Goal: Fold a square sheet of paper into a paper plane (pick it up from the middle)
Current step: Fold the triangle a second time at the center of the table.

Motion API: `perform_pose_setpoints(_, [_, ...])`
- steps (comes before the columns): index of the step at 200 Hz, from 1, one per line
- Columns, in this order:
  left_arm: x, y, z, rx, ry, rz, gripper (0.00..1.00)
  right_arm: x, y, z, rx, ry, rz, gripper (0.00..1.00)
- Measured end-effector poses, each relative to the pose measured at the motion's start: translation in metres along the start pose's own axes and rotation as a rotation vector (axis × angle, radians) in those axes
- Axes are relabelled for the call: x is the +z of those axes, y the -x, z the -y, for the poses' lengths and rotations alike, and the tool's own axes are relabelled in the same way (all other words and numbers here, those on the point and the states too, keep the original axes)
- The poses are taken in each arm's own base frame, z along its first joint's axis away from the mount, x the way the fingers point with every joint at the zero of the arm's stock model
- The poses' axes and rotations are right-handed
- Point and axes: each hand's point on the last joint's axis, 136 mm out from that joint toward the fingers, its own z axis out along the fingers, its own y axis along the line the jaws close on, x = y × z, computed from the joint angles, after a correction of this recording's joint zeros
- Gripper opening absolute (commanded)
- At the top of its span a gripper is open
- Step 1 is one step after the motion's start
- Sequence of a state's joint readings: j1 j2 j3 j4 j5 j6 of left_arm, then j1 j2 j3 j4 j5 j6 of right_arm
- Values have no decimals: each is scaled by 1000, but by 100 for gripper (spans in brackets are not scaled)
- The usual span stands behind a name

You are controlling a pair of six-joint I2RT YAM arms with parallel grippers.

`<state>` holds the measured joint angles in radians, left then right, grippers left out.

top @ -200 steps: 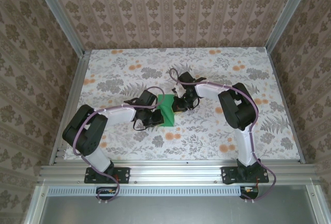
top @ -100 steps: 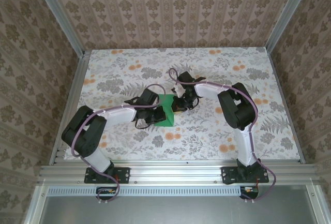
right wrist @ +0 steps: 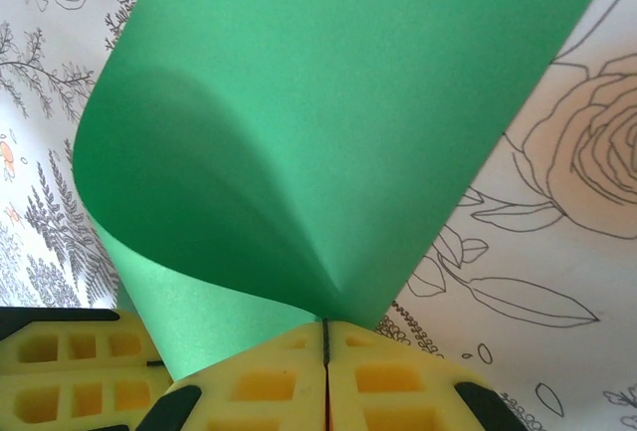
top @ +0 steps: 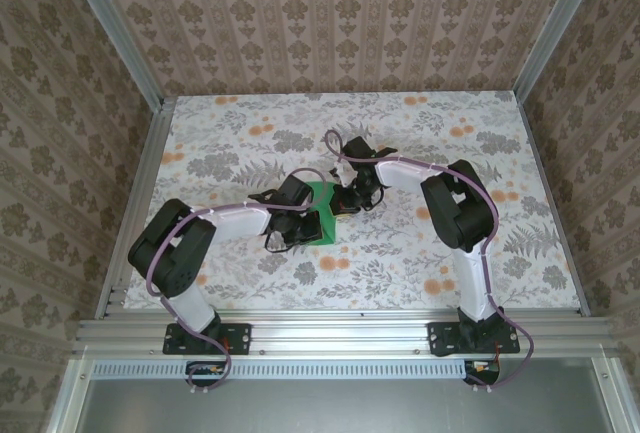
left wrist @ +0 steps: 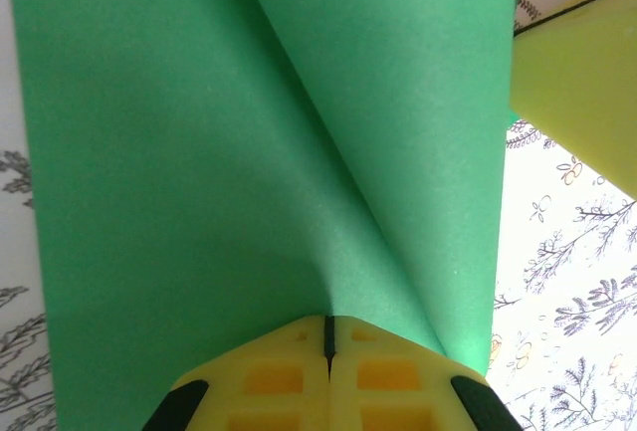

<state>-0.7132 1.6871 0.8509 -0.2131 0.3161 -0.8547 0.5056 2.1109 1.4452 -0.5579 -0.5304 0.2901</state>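
Observation:
The square sheet of paper [top: 322,215] is bright green and hangs curved over the middle of the table, pinched from both sides. My left gripper [top: 301,225] holds it at the fold, in from its left edge. In the left wrist view the yellow jaws [left wrist: 328,320] are pressed together, and the paper [left wrist: 249,152] fans up from them in a soft fold. My right gripper [top: 346,202] grips the opposite edge. In the right wrist view its jaws [right wrist: 325,323] are shut on the curling paper [right wrist: 328,103]. The left gripper's yellow fingers [right wrist: 70,361] show beside them.
The table [top: 420,143] wears a floral cloth. Aluminium rails [top: 135,203] border it left, right and front. Wallpapered walls [top: 330,13] rise behind and at the sides. Both arms crowd the centre.
My left gripper has slid right over the paper and shut at the fold. The right gripper has kept its grip and stayed put.

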Motion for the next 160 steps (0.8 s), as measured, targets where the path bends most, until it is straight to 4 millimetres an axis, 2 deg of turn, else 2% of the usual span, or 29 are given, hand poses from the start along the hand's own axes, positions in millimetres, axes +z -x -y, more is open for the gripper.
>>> perform_pose_setpoints(79, [0, 0, -1, 12, 6, -2, 2, -1, 3, -2, -6, 2, 6, 9])
perform_pose_setpoints(160, [-1, -1, -1, 18, 11, -6, 1, 7, 4, 1, -2, 3, -11, 11])
